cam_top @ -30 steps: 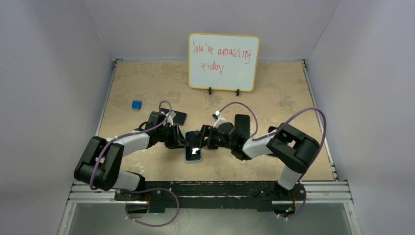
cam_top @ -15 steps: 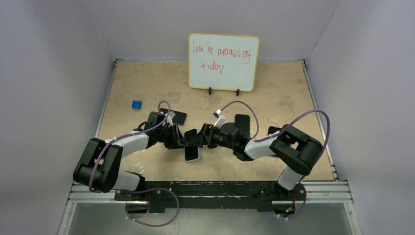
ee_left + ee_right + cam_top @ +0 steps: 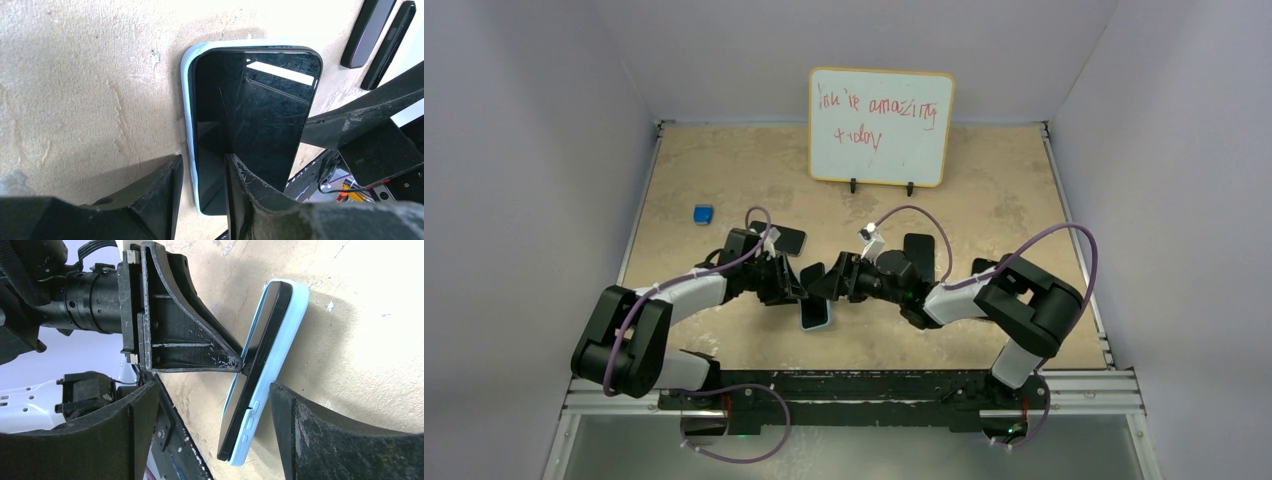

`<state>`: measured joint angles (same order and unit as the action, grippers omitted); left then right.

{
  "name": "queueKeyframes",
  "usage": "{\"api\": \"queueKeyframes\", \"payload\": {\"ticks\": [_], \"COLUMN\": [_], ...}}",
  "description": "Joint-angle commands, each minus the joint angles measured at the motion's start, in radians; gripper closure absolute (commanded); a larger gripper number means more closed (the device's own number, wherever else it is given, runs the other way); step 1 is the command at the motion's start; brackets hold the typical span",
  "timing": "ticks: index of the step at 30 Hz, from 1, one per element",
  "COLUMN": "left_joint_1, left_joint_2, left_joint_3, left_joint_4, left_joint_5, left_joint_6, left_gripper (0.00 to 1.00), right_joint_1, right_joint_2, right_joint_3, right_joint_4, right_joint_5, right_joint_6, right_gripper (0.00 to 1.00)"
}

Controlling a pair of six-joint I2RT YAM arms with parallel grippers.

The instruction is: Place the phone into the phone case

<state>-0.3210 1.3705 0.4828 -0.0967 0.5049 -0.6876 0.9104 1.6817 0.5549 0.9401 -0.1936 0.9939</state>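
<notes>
The phone (image 3: 255,110) (image 3: 816,314), with a black screen, lies in the light blue phone case (image 3: 187,115) on the table, in front of both arms. In the right wrist view one long edge of the phone (image 3: 257,355) stands above the case's button-side wall (image 3: 280,355). My left gripper (image 3: 204,172) is slightly open. One finger (image 3: 245,195) rests on the screen, the other (image 3: 155,195) on the table beside the case's rim. My right gripper (image 3: 212,390) is wide open around the near end of the phone and case, not touching them.
A whiteboard (image 3: 881,126) stands at the back. A small blue cube (image 3: 703,213) lies at the left. Two other dark phones lie behind the grippers (image 3: 790,238) (image 3: 918,250). The one behind the right gripper shows at the top right of the left wrist view (image 3: 367,32) (image 3: 395,42).
My right gripper has risen a little. The phone and case have barely moved. The left arm holds its place.
</notes>
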Motion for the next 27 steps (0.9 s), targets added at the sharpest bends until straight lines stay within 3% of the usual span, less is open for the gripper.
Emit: {"api": "queueKeyframes", "payload": {"ticks": [1,27], "left_joint_1": [-0.012,-0.01], "left_joint_2": [0.007,0.009], "left_joint_3": [0.008,0.016], "left_joint_4": [-0.057,-0.074], "left_joint_5": [-0.046,-0.074], "left_joint_6": [0.016,0.016], "left_gripper": [0.62,0.69], "right_joint_1": [0.031,0.031], "right_joint_2": [0.013,0.072], "right_joint_3": [0.039,0.067], "right_joint_4": [0.202,0.227], "right_joint_5": [-0.12,-0.157], "right_joint_6": [0.056,0.1], "right_gripper": [0.2,0.28]}}
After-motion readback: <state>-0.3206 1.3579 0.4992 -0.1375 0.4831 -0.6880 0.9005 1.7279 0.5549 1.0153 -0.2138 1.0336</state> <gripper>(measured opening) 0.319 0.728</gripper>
